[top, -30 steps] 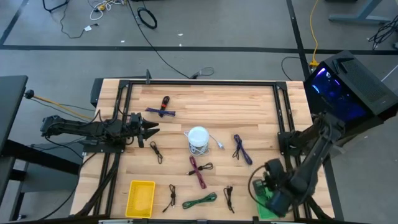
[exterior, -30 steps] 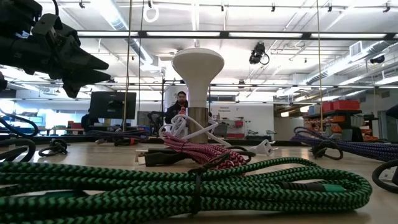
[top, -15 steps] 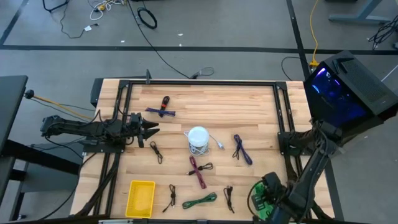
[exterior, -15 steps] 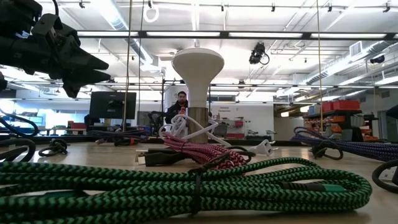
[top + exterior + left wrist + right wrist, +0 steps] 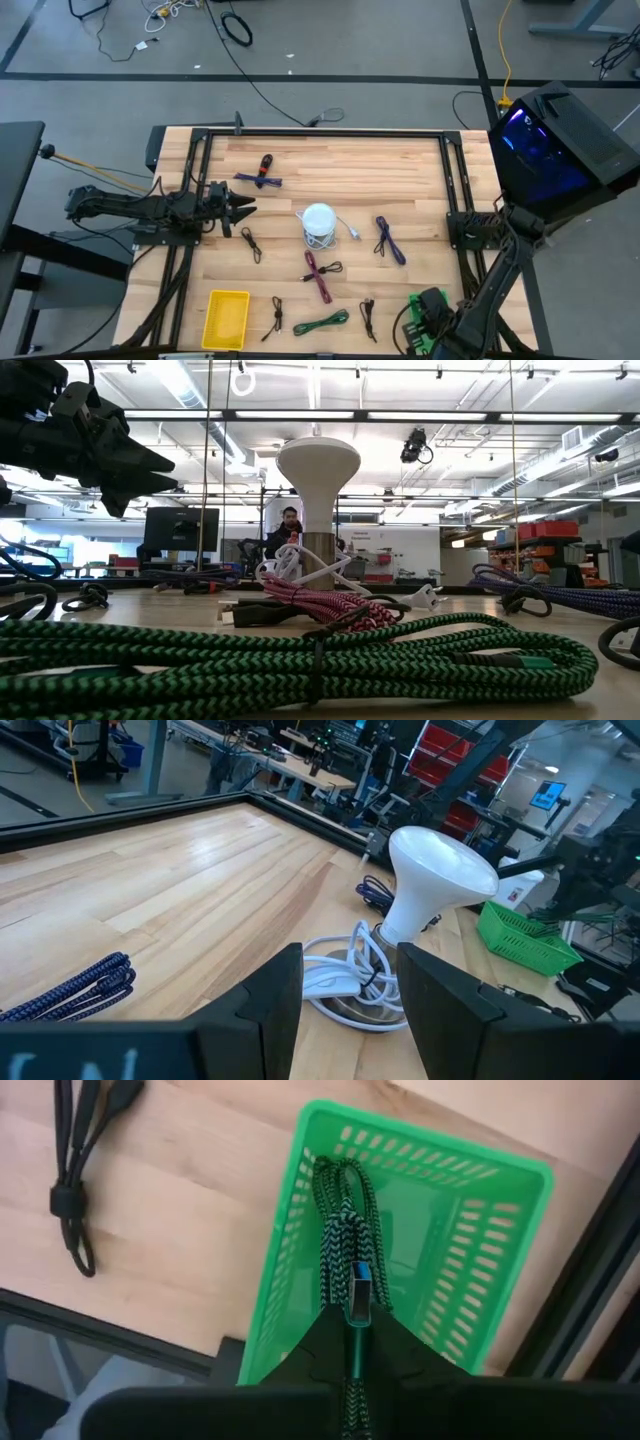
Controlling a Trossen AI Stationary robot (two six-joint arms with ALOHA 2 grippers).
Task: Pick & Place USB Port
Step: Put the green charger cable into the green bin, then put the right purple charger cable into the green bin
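High view: white lamp at table centre; left gripper beside it on the left, fingers parted, holding nothing; right gripper at the green basket, well off toward the table's front right corner. Low view: lamp behind a coiled green cable. Left wrist view: lamp straight ahead, basket beyond. Right wrist view: right gripper clamped on a green braided USB cable, its coil hanging inside the basket.

You have nine loose cable bundles on the worktop, one lamp, one yellow bin and one green basket.
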